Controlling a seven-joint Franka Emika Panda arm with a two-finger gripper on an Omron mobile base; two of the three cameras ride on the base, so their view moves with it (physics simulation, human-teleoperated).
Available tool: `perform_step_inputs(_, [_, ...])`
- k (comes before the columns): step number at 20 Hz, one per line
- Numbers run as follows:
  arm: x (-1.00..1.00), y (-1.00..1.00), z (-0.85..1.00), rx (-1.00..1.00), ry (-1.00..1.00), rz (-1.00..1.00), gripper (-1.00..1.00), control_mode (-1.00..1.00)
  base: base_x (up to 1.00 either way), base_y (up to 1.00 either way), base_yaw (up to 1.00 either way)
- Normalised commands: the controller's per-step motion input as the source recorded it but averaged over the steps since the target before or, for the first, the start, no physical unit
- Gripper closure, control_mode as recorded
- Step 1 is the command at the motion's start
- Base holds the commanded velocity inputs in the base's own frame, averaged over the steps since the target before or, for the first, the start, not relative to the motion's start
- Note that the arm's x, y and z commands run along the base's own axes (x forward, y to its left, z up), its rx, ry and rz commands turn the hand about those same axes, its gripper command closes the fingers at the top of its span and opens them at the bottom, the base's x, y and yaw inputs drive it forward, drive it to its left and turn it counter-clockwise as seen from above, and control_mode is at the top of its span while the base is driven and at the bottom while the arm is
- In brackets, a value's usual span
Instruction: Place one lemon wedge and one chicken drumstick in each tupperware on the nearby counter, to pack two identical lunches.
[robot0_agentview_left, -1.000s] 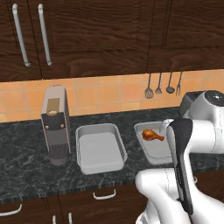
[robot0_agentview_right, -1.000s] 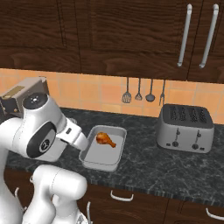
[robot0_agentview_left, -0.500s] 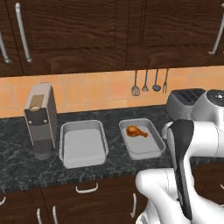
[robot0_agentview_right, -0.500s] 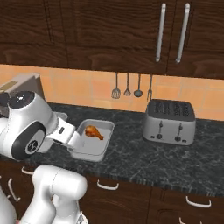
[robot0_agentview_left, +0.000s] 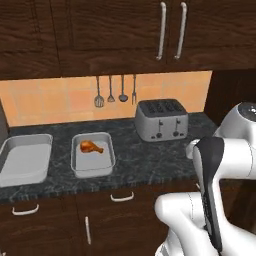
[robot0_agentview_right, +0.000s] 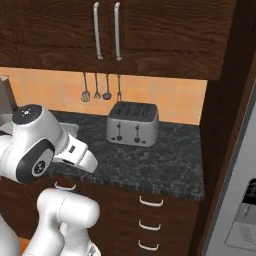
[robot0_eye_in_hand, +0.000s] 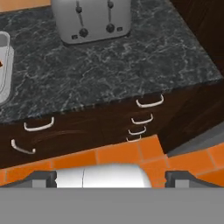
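You see the desk (robot0_agentview_left: 145, 165) from two base cameras set behind the arm, left and right, both looking forward and down and sharing the steel toaster (robot0_agentview_left: 161, 120). Your hand camera hangs low and near, facing the desk's front edge, drawers and toaster.

An orange-golden chicken drumstick (robot0_agentview_left: 91, 147) lies in one of two grey tupperware (robot0_agentview_left: 93, 164) trays.

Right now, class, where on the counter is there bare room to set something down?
The counter is bare between the right tray and the toaster, and in front of the toaster. In the right base view it is also bare from the toaster to the counter's right end. It is crowded where the two trays sit close together.
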Motion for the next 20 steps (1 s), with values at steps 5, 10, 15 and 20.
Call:
perform_step_inputs(5, [0.00, 0.00, 0.00, 0.00, 0.00, 0.00, -1.00, 1.00, -0.99, -1.00, 0.04])
perform_step_inputs(10, [0.00, 0.00, 0.00, 0.00, 0.00, 0.00, -1.00, 1.00, -0.35, -1.00, 0.00])
perform_step_inputs(15, [0.00, 0.00, 0.00, 0.00, 0.00, 0.00, -1.00, 1.00, -0.05, -1.00, 0.00])
perform_step_inputs(20, [0.00, 0.00, 0.00, 0.00, 0.00, 0.00, -1.00, 1.00, 0.01, -1.00, 0.02])
